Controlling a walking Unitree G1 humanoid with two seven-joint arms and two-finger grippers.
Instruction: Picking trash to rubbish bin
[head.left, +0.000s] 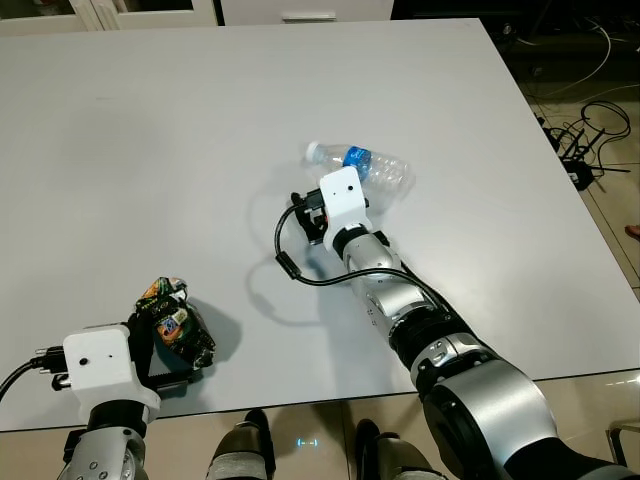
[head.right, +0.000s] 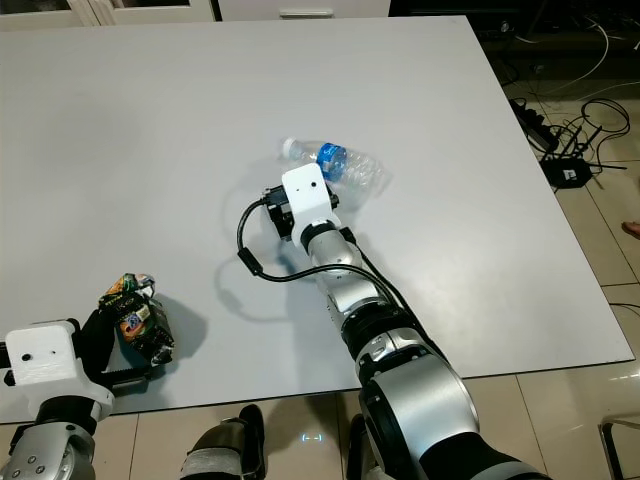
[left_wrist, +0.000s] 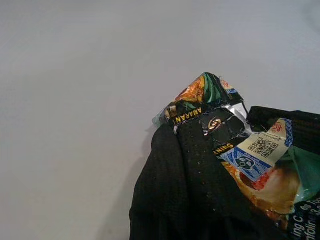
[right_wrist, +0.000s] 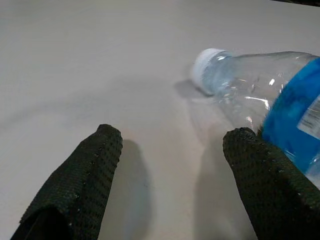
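- Left gripper (head.left: 170, 335), near the tabletop (head.left: 150, 150) front edge, has its jaws clenched on a crumpled snack wrapper (left_wrist: 235, 145).
- Right gripper (right_wrist: 172, 150), farther out, has jaws released; a plastic bottle (head.left: 365, 167) lies on its side, touching one finger (right_wrist: 265, 175).

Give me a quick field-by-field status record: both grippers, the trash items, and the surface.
left gripper: shut on the crumpled snack wrapper, at the table's near left edge
right gripper: open, fingers on the table, one finger beside the bottle
plastic bottle: clear, blue label, white cap, lying on its side mid-table, not yet gripped
table: white, matte
floor at right: cables
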